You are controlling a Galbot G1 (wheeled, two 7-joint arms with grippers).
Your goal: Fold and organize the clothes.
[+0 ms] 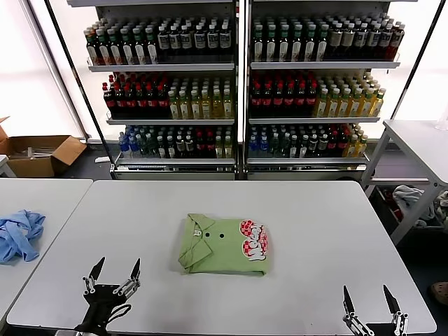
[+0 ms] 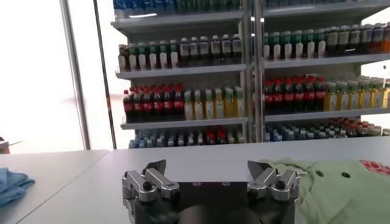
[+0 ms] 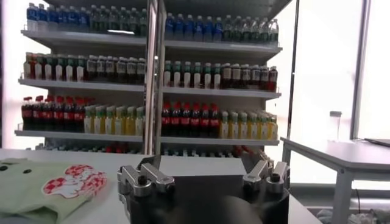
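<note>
Folded polo shirt lay centred, beyond both my grippers.
The polo shirt [image 1: 225, 246] lay farther in, long axis left-right; my right gripper was nearer than my left gripper, both spread, empty.

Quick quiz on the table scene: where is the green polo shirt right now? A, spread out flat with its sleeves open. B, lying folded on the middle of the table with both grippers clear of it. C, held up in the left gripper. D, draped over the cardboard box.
B: the green polo shirt lies folded mid-table, while the left gripper and right gripper stand open and empty at the near edge.
</note>
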